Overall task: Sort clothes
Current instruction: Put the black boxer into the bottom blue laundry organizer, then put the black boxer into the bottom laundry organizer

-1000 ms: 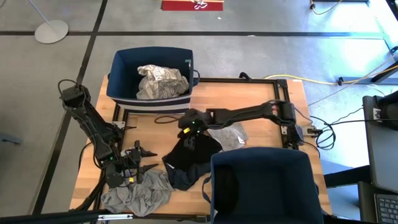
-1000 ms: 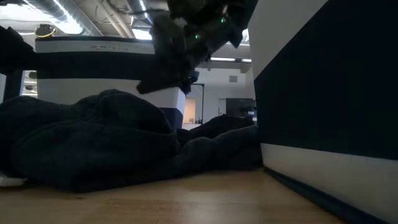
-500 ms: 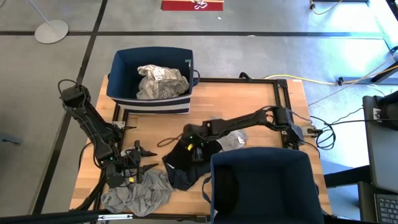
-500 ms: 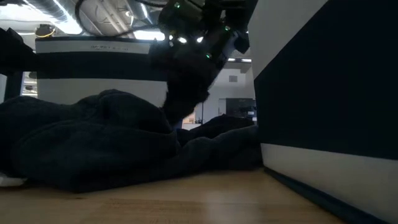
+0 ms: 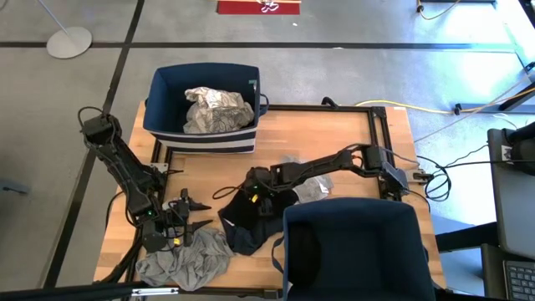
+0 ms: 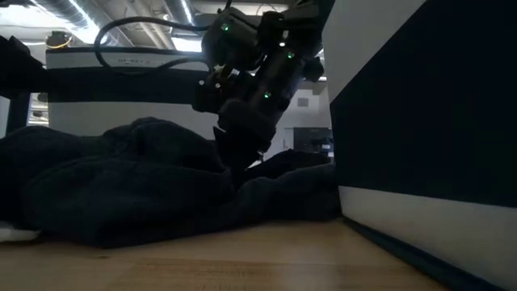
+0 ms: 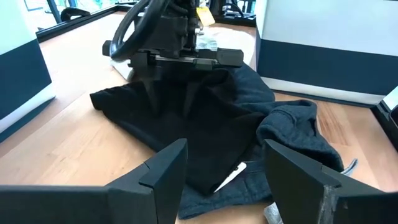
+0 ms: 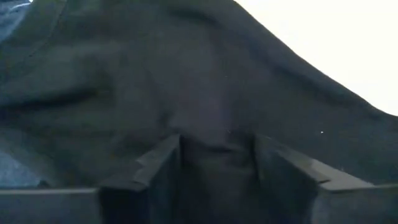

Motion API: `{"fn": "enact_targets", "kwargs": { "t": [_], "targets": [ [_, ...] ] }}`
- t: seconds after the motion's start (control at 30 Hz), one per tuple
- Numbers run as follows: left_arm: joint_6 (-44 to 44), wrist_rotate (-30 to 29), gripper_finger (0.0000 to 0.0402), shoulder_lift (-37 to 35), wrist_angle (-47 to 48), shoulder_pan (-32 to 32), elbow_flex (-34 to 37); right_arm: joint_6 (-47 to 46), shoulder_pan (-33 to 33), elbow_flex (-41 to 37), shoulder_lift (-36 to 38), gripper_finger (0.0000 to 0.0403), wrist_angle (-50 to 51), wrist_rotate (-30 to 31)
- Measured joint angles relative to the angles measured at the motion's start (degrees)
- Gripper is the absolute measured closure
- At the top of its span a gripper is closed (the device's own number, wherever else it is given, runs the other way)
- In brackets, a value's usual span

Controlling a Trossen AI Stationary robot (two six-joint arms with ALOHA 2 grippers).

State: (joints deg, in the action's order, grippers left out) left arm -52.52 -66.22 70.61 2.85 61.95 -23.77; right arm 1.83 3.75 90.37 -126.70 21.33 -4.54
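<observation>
Right gripper (image 5: pixel 251 189) down on the black garment (image 5: pixel 255 213) mid-table, fingers spread apart and pressed into soft, creased cloth; the right wrist view shows fabric between and around the fingers (image 8: pixel 163 168), not pinched. The left wrist view shows that gripper from the front, both fingers planted upright in the black folds, a dark navy garment (image 7: pixel 292 134) bunched beside it. Left gripper (image 5: pixel 188 213) hangs open and empty near the table's front left, next to a crumpled grey garment (image 5: pixel 188 261). Only the high view shows the white patterned garment (image 5: pixel 216 110) wadded in the far navy bin (image 5: pixel 163 92); a second bin (image 5: pixel 351 242) stands at the near edge. Low view: dark lumpy mounds on the wooden table (image 6: pixel 242 259), the right gripper coming down into them, and both bins.
</observation>
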Motion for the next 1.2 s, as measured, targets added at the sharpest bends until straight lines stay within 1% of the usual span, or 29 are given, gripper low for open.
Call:
{"fn": "enact_targets", "kwargs": {
  "t": [0.17, 0.33, 0.43, 0.5, 0.6, 0.73, 0.8, 0.9, 1.07, 1.2],
  "targets": [
    [0.0, 0.0, 0.0204, 0.0, 0.0, 0.0, 0.0, 0.0, 0.0, 0.0, 0.3, 0.0281, -0.6, 0.1],
    [0.0, 0.0, 0.0204, 0.0, 0.0, 0.0, 0.0, 0.0, 0.4, 1.7, 0.9, 0.0357, 1.4, 2.5],
    [0.0, 0.0, 0.0204, 0.0, 0.0, 0.0, 0.0, 0.2, 0.6, 5.3, 0.9, 0.0391, 5.5, 3.0],
    [-0.2, 0.3, 0.0204, 0.0, 0.0, 0.0, 0.0, 0.4, 0.8, 7.3, 1.0, 0.0398, 7.4, 3.2],
    [-0.3, 0.4, 0.0204, 0.0, -0.1, 0.0, 0.0, -0.1, 0.8, 9.0, 1.0, 0.0391, 9.0, 3.8],
    [-0.7, 0.4, 0.0204, 0.0, -0.1, 0.0, 0.0, -5.0, 0.8, 9.2, 1.0, 0.038, 11.3, 3.1],
    [-0.9, 0.4, 0.0204, 0.0, -0.1, 0.0, 0.0, -6.1, 0.8, 9.2, 0.9, 0.0368, 12.0, 2.2],
    [-1.1, 0.4, 0.0204, 0.0, -0.1, 0.0, 0.0, -6.2, 0.8, 9.2, 0.8, 0.0333, 13.4, 1.5],
    [-1.0, 0.4, 0.0204, 0.0, 0.0, 0.0, 0.0, -6.1, 0.7, 8.3, 0.2, 0.0255, 11.7, 1.5],
    [-0.9, 0.4, 0.0204, 0.0, 0.0, 0.0, 0.0, -3.6, 0.7, 8.3, -1.6, 0.0212, 11.4, 2.5]
  ]
}}
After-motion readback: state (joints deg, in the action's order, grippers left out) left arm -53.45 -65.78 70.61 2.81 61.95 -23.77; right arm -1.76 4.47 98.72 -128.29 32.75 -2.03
